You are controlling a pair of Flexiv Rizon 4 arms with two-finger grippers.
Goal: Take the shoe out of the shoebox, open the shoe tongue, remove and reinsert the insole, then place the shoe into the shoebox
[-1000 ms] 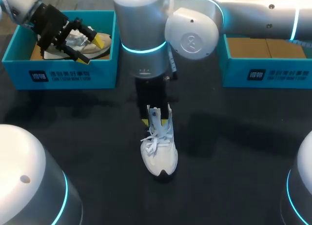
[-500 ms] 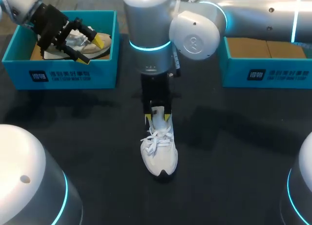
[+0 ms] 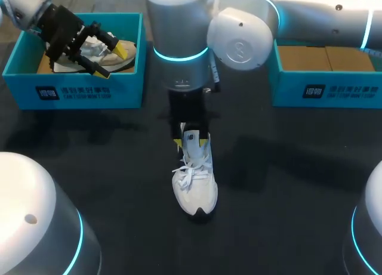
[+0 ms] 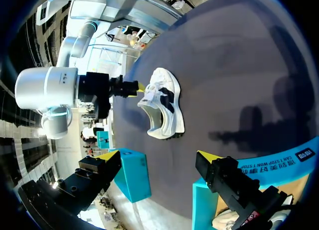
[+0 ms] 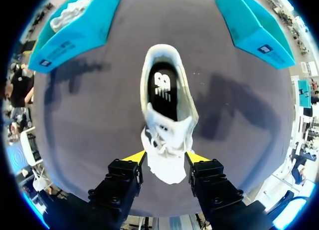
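White mesh, laced, rounded at the toe: the white mesh sneaker [image 3: 195,185] stands at mid-table on the dark matte tabletop [image 3: 286,197], with its black insole [image 5: 163,90] showing in the opening. My right gripper [image 3: 191,144] pinches the raised tongue [image 5: 167,172] from both sides. My left gripper [image 3: 113,60], spread wide and holding nothing, hangs over the left teal cardboard shoebox [image 3: 89,90], which contains a beige sneaker [image 3: 126,61]. A second teal shoebox [image 3: 322,87] sits far right. Both boxes lie well apart from the white sneaker.

In the head view's middle, my right arm [image 3: 179,54] hides the heel of the white shoe [image 3: 194,185]. Upper right, a shoebox [image 3: 322,90] runs off the edge; upper left, the left fingers [image 3: 124,48] cover part of the boxed shoe [image 3: 95,48].
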